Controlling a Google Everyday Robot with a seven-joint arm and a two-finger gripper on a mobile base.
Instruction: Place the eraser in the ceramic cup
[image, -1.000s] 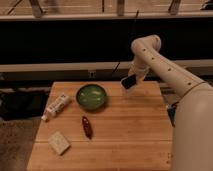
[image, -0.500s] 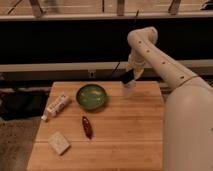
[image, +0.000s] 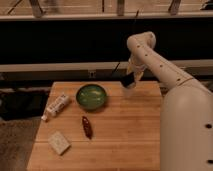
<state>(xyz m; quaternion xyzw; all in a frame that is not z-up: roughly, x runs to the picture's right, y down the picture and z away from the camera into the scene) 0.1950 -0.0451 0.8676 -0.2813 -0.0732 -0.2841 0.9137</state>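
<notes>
Slatted wood desk (image: 125, 135), far right: claw (image: 128, 81) over a whitish object, possibly the ceramic cup; can't tell its state. Arm has shifted left since 0.5 s ago. 1 round glossy green bowl (image: 91, 96), 1 white tube (image: 56, 106), 1 dark red oblong item (image: 87, 126), 1 pale rectangular eraser (image: 59, 142) front-left.

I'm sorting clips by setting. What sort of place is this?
Probably a lab or test workspace: a wooden table holds a green bowl, a tube and a pale block. The gripper hovers near the far edge.
</notes>
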